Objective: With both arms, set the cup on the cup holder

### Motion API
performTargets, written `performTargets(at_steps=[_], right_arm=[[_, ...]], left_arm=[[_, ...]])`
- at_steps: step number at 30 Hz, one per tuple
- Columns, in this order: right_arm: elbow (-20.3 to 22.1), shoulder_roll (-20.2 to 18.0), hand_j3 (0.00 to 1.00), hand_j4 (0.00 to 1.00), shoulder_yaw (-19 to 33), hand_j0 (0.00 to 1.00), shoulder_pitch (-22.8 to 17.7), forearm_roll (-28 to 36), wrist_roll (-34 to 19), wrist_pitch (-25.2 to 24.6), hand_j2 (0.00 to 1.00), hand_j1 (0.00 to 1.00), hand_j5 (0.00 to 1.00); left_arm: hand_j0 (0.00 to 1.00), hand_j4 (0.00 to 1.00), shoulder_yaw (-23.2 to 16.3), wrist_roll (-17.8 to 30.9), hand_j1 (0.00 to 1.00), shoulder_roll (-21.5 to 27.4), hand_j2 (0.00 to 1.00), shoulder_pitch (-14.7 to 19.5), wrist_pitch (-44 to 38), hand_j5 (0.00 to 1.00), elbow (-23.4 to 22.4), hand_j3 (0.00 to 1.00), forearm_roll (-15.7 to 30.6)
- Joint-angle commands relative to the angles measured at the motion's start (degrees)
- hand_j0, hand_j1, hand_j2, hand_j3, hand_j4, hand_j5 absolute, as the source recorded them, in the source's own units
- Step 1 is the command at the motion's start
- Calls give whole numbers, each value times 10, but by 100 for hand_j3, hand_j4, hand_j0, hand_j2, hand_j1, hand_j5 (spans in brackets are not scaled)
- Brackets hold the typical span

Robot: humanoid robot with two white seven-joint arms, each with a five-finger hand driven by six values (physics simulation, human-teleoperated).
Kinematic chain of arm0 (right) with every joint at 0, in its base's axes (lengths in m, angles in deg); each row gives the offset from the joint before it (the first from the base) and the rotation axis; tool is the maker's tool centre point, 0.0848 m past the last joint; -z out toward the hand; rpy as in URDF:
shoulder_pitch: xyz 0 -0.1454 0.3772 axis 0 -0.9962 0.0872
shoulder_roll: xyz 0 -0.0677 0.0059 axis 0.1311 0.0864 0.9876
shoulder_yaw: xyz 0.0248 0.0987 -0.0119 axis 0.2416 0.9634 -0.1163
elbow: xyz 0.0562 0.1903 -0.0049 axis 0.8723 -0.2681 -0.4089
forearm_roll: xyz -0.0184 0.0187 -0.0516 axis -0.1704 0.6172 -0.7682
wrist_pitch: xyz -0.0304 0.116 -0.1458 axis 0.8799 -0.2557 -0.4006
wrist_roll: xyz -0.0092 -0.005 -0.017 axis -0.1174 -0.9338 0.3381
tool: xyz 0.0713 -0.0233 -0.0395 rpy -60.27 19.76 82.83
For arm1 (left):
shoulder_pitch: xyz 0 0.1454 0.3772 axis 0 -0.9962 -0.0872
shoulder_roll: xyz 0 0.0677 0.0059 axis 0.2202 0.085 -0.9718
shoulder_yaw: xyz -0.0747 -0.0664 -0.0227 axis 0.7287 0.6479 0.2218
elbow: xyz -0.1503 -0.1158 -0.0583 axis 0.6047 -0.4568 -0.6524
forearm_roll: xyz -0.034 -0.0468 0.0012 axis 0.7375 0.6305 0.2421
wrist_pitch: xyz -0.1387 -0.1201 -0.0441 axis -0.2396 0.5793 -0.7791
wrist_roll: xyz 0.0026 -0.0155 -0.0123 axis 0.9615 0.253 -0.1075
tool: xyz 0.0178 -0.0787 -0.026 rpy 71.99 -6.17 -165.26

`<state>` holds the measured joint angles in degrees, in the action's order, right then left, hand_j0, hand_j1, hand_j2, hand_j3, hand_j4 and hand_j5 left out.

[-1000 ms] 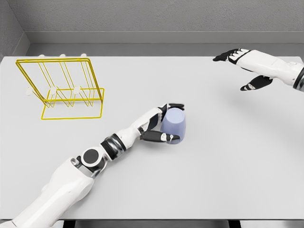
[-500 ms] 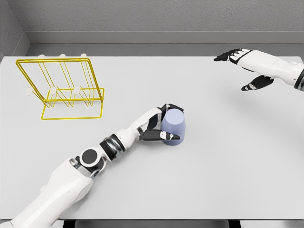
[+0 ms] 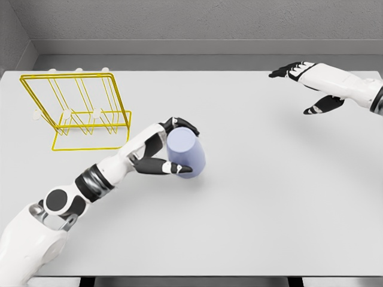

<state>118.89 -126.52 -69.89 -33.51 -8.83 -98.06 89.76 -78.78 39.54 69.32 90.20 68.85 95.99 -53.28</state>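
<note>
A pale blue cup (image 3: 187,153) is held upside down near the middle of the white table (image 3: 257,197), tilted a little, with my left hand (image 3: 175,146) shut on it from the left side. The yellow wire cup holder (image 3: 76,111) stands at the back left, a short way left of the cup. My right hand (image 3: 305,86) hovers open over the table's far right, fingers spread, holding nothing.
White pegs (image 3: 67,112) stick up inside the wire holder. A grey wall runs behind the table's far edge. The table's front edge lies near the bottom of the view.
My left hand has carried the cup to the left and slightly back, toward the wire holder, and the cup now tilts. The right arm has stayed where it was.
</note>
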Motion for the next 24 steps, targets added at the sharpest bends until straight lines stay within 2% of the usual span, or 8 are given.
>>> performTargets(at_steps=[1, 6, 10, 15, 19, 24], right_arm=[[0, 0, 100, 100, 1, 100, 0, 4, 0, -1, 100, 100, 100], [0, 1, 100, 100, 1, 100, 0, 4, 0, -1, 100, 100, 100], [0, 1, 100, 100, 1, 100, 0, 4, 0, -1, 100, 100, 100], [0, 1, 100, 100, 0, 100, 0, 4, 0, -1, 100, 100, 100], [0, 1, 100, 100, 0, 100, 0, 4, 0, -1, 100, 100, 100], [0, 1, 100, 100, 0, 100, 0, 4, 0, -1, 100, 100, 100]], left_arm=[[42, 42, 15, -1, 42, 34, 42, 0, 0, 42, 20, 42, 28], [42, 42, 44, 0, 42, 86, 42, -1, 0, 42, 30, 42, 64], [43, 43, 79, 2, 43, 128, 43, -29, 6, 43, 34, 43, 92], [43, 43, 100, 4, 43, 188, 43, -30, 10, 43, 34, 43, 140], [43, 43, 110, 4, 43, 204, 43, -28, 9, 43, 34, 43, 166], [43, 43, 116, 4, 43, 205, 43, -24, 9, 43, 34, 43, 170]])
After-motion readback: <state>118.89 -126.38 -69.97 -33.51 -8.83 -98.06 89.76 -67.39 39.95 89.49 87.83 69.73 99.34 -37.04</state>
